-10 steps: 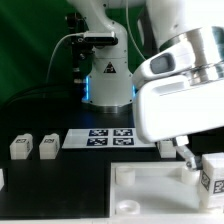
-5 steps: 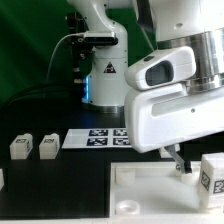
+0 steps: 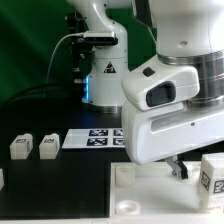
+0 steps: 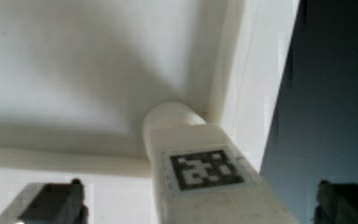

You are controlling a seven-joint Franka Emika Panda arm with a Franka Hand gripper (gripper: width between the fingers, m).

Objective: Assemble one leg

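In the wrist view a white leg (image 4: 201, 160) with a square tag on its face stands on the large white tabletop (image 4: 87, 70), close to the tabletop's edge. My gripper (image 4: 201, 206) is open. Its two dark fingers (image 4: 55, 200) stand on either side of the leg with a gap on each side. In the exterior view this leg shows at the right edge. Only the gripper's lower tip (image 3: 181, 168) shows, just above the tabletop (image 3: 150, 195).
Two loose legs (image 3: 20, 146) (image 3: 47, 146) lie at the exterior view's left, and a third pokes in at the left edge (image 3: 2, 178). The tagged white leg (image 3: 212, 172) sits at the right edge. The marker board (image 3: 98, 137) lies behind the tabletop.
The hand has shifted toward the exterior view's left and turned a good way, still low over the tabletop. The loose legs have not moved.
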